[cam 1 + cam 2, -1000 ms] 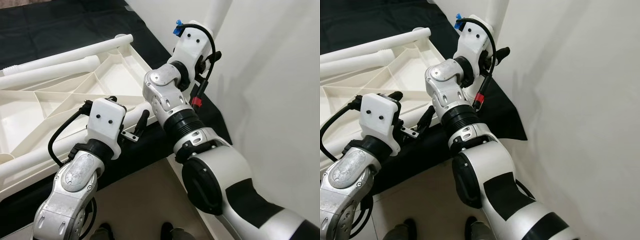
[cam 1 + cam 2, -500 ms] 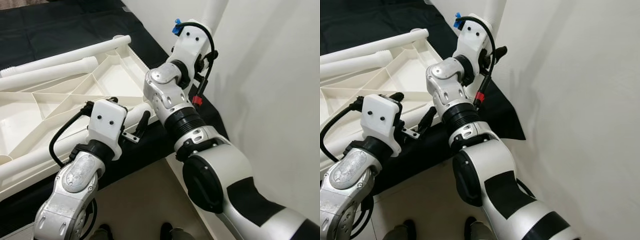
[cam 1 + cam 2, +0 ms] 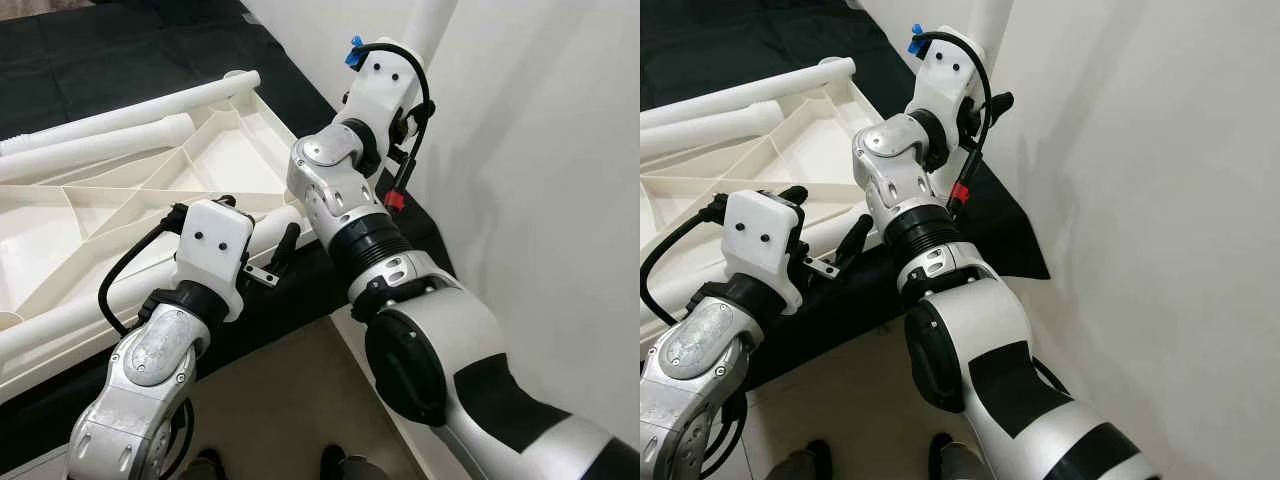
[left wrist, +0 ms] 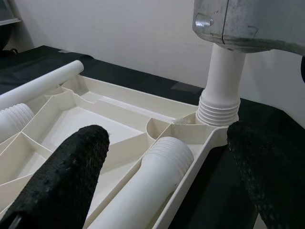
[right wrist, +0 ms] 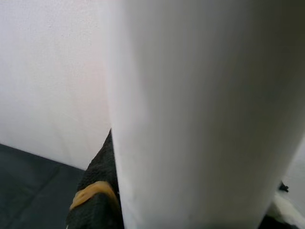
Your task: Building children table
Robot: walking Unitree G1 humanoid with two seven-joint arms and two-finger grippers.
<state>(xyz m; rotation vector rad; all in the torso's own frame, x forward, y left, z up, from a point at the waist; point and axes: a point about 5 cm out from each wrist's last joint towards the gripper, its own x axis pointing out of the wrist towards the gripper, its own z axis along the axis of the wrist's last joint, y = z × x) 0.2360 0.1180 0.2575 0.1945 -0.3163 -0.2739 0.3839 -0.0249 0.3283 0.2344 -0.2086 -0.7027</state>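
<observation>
- The white plastic tabletop point(image 3: 120, 200) lies upside down on a black mat point(image 3: 110, 60), ribbed underside up, spread over the 9 to 11 o'clock part of the head views.
- At its near right corner an upright leg point(image 4: 223, 81) stands in the corner socket — its ribbed collar sits right at the socket rim, seen at 1 o'clock in the left wrist view.
- The same upright leg point(image 3: 432, 25) rises out of frame at 1 o'clock in the left eye view, close against the white wall point(image 3: 540, 150).
- The right gripper point(image 3: 980, 105) is at that leg, high up at 12 o'clock; in the right wrist view the leg's white tube point(image 5: 200, 114) is pressed against a black finger point(image 5: 97, 200), so the claw looks closed round it, though only 1 finger can be made out.
- A loose leg point(image 4: 147, 191) lies along the tabletop's near edge channel, its ribbed end just beside the corner socket.
- 2 more loose legs point(image 3: 130, 110) lie side by side along the tabletop's far edge, at 10 to 11 o'clock.
- The left gripper point(image 4: 167, 186) hovers just over the near loose leg, at 9 o'clock in the head views — its 2 black fingers point(image 4: 66, 176) spread wide, 1 on each side of the leg, holding nothing.
- A person's shoes point(image 3: 340, 465) show at 6 o'clock on the pale floor point(image 3: 280, 400).
</observation>
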